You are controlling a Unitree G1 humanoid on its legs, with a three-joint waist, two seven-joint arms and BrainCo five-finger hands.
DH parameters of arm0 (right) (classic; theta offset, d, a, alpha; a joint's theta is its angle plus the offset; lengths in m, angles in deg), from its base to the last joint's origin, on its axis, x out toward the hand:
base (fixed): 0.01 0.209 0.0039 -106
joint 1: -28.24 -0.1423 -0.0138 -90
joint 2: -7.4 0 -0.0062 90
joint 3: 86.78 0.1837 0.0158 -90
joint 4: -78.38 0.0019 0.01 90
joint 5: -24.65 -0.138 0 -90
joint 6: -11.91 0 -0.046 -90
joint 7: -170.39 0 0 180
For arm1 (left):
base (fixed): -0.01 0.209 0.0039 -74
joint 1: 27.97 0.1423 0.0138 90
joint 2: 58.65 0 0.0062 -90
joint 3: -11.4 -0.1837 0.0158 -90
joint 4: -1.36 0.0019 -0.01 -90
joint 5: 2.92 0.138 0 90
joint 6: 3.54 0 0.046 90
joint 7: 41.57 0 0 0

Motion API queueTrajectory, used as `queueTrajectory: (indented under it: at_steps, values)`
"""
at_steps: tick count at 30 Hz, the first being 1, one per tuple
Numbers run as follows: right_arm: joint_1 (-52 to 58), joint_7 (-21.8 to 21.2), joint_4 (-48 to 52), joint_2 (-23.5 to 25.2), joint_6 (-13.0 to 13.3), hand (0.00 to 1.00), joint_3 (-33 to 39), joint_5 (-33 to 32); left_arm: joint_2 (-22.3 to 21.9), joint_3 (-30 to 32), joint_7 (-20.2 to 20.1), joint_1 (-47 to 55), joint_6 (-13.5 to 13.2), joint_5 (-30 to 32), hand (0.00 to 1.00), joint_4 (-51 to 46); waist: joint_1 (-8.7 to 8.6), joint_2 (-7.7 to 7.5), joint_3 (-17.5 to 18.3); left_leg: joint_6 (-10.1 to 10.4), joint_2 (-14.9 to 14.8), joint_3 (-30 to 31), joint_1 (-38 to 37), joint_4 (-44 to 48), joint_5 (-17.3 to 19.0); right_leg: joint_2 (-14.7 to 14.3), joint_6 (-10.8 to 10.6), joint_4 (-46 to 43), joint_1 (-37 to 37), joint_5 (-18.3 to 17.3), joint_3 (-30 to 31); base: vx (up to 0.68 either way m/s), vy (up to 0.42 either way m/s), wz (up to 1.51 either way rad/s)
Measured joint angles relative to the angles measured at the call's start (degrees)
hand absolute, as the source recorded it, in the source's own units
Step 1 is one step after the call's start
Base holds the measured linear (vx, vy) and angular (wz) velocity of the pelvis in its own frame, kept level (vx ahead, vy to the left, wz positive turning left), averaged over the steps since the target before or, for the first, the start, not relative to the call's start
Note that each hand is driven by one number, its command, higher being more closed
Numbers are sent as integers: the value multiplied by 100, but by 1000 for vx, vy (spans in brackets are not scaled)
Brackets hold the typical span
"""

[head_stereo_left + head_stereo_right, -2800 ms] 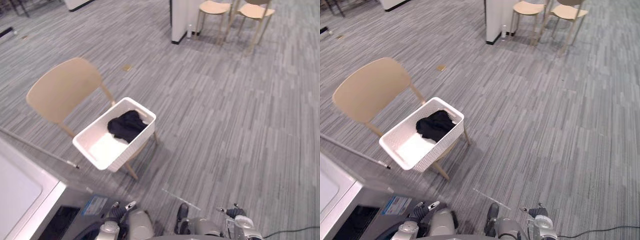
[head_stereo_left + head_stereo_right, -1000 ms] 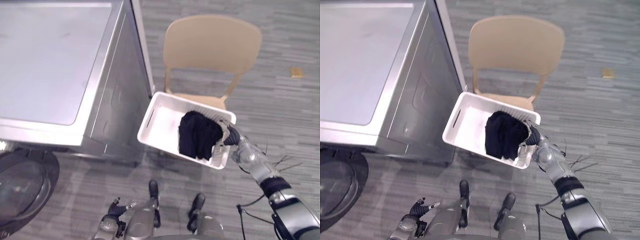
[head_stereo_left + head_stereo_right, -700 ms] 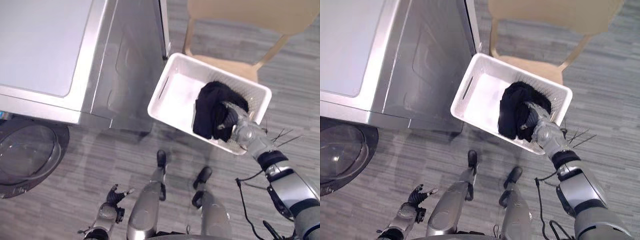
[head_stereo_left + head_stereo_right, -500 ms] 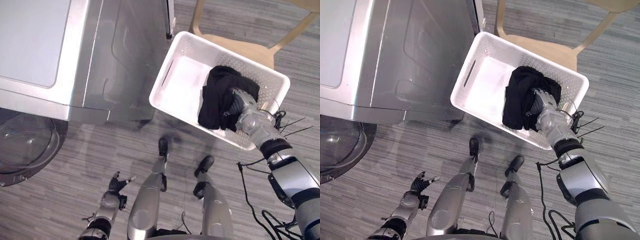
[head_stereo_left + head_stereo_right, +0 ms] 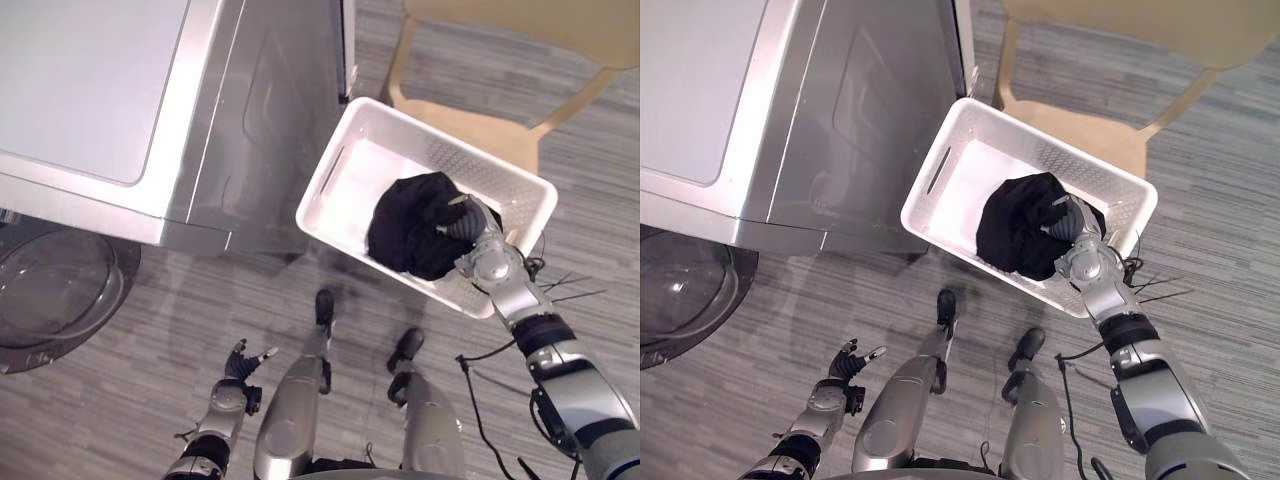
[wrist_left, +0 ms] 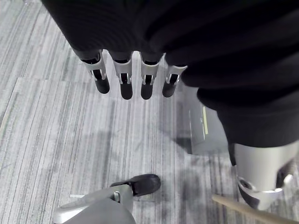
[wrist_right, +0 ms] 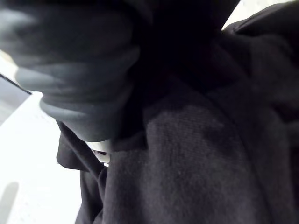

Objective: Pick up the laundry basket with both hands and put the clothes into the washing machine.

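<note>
"Now, the white laundry basket (image 5: 365,178) is seen resting on the tan chair (image 5: 470,116), just beside the washing machine (image 5: 90,90). The black clothes (image 5: 408,238) are heaped at the end nearer the right arm."

"And the right hand (image 5: 468,222) is pressed down into that heap. Whether the cloth is actually gripped cannot be told: in its own wrist view the hand is sunk in dark fabric."

"What is being done with the left hand (image 6: 122,77)?"

"Nothing is held by it. It hangs low over the floor, fingers straight and relaxed."

"So the basket is not taken by both hands."

"No. It is judged that the clothes are being gone for directly, with the chair serving as a stand at a handy height."

"And the machine?"

"Its round door (image 5: 55,290) is seen swung open at the front, so the drum is presumably ready to be loaded."
</note>
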State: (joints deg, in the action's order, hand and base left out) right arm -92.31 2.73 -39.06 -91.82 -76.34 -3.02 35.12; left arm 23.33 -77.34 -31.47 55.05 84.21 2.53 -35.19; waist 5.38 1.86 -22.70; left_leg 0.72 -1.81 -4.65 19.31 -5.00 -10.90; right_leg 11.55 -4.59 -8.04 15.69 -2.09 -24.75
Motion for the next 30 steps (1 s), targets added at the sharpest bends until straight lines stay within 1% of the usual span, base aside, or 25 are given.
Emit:
queueTrajectory:
  at_steps: [1,2,3,4,5,6,7,8,10,11,12,15,17,19,20,21,22,23,24,25,26,27,28,29,30]
  values:
    - [109,6,148,135,12,100,141,-68,-4,49,-6,22,20,8,0,3,-27,-26,16,16,-2,-1,-65,-3,11,-10,-15,36,-79,9,-4,0,0,0]
    - [466,21,527,511,29,100,422,-233,-3,162,-7,115,78,67,0,-1,-64,-122,149,53,-10,-2,-209,-5,39,-27,-22,104,-238,13,16,0,0,0]
    - [694,22,722,704,37,100,520,-368,4,179,-7,206,88,99,0,2,-120,-172,322,103,-12,-2,-258,-6,76,-40,-28,159,-306,16,14,0,0,0]
    - [841,22,858,851,42,100,581,-495,8,188,-7,285,109,114,0,2,-133,-196,429,115,-12,-2,-313,-11,85,-47,-30,193,-375,16,13,0,0,0]
    - [1116,25,1149,1120,65,100,704,-724,2,239,-8,406,148,144,0,16,-142,-239,602,141,-13,-4,-445,-22,108,-57,-47,256,-511,19,38,14,3,-4]
    - [1255,26,1298,1243,92,100,747,-855,-3,275,-11,468,186,145,0,16,-145,-257,698,168,-13,-9,-502,-26,131,-65,-59,292,-577,14,58,7,3,-9]
    - [1507,26,1562,1455,194,100,766,-1075,-7,368,-7,598,201,148,0,16,-145,-273,892,226,-17,-16,-620,-31,186,-80,-122,359,-703,-12,105,2,2,-6]
    - [1650,19,1726,1568,256,100,764,-1231,-9,423,-6,673,209,149,0,31,-145,-268,1019,247,-21,-22,-686,-34,219,-95,-128,404,-787,-15,117,-3,6,-7]
    - [1814,-8,1932,1728,333,100,744,-1470,-15,541,-6,833,221,151,0,42,-147,-261,1246,189,-30,-28,-827,-39,268,-137,-145,485,-942,-18,141,-6,12,-6]
    - [1925,-25,2070,1780,401,100,744,-1619,-27,598,-5,895,271,151,0,65,-143,-262,1350,232,-34,-26,-918,-47,325,-158,-161,562,-1063,-29,139,0,0,0]
    - [2012,-41,2207,1821,430,100,732,-1734,-55,619,-6,987,320,151,0,66,-148,-257,1456,214,-49,-28,-984,-55,338,-172,-160,635,-1159,-27,138,0,0,0]
    - [2185,-231,2466,1842,471,100,637,-2008,-130,619,-8,1197,342,151,0,125,-147,-266,1631,171,-47,-58,-1168,-83,384,-190,-172,743,-1371,-15,181,9,4,-2]
    - [2190,-313,2476,1909,514,100,478,-2200,-131,618,-8,1326,366,151,0,133,-138,-275,1647,152,-49,-137,-1326,-83,415,-186,-179,719,-1478,-9,275,46,12,-20]
    - [2191,-411,2532,1956,560,100,322,-2339,-132,609,-8,1403,365,147,0,136,-129,-268,1652,146,-50,-174,-1386,-59,417,-147,-173,500,-1410,-14,371,39,15,-16]
    - [2223,-489,2652,1988,569,100,302,-2400,-130,588,-7,1419,364,145,0,129,-156,-250,1658,145,-43,-99,-1379,-50,415,-128,-171,106,-1242,-146,713,48,33,32]
    - [2314,-492,2800,1984,600,100,362,-2417,-124,549,-6,1377,356,143,0,106,-193,-247,1659,133,-7,69,-1372,-41,389,-125,-185,-331,-1099,-323,1300,57,43,52]
    - [2371,-491,2874,1986,615,100,404,-2451,-113,530,-4,1355,344,135,0,90,-192,-262,1667,128,11,167,-1371,-41,370,-124,-198,-548,-1051,-433,1549,63,31,93]
    - [2418,-487,2954,1990,676,100,446,-2454,-95,500,-1,1345,310,122,0,34,-247,-312,1689,132,84,362,-1362,-39,321,-98,-260,-931,-1005,-696,1957,47,-4,93]
    - [2418,-480,3001,1992,679,100,447,-2454,-94,500,0,1344,301,106,0,-1,-297,-338,1706,133,137,510,-1334,-17,293,-74,-296,-1101,-998,-834,2110,40,-67,134]
    - [2413,-477,3141,2005,695,100,443,-2449,-96,458,0,1309,302,73,0,-106,-323,-370,1720,145,253,757,-1200,132,282,-42,-372,-1390,-980,-1099,2405,-12,-157,145]
    - [2345,-453,3215,2048,736,100,416,-2439,-101,378,19,1329,285,17,0,-375,-288,-385,1729,173,346,1012,-975,378,265,-76,-412,-1538,-995,-1415,2759,-21,-146,128]
    - [2317,-450,3219,2050,741,100,389,-2438,-113,379,24,1331,279,-10,0,-434,-277,-385,1730,183,357,1061,-921,429,259,-91,-415,-1538,-1002,-1489,2819,-126,-254,104]
    - [2158,-407,3242,2047,741,100,223,-2435,-229,394,64,1364,242,-112,0,-780,-130,-366,1722,276,350,1240,-647,621,193,-197,-278,-1471,-986,-1766,2941,-194,-269,74]
    - [2057,-361,3285,2027,740,100,138,-2431,-346,387,130,1412,201,-163,0,-1097,-91,-166,1708,356,196,1406,-433,741,136,-399,-194,-1504,-903,-1733,2721,-243,-320,81]
    - [2051,-347,3354,1994,741,100,98,-2421,-439,383,147,1485,168,-220,0,-1315,-54,-70,1727,406,125,1540,-332,749,100,-499,-136,-1538,-844,-1726,2590,-244,-270,83]
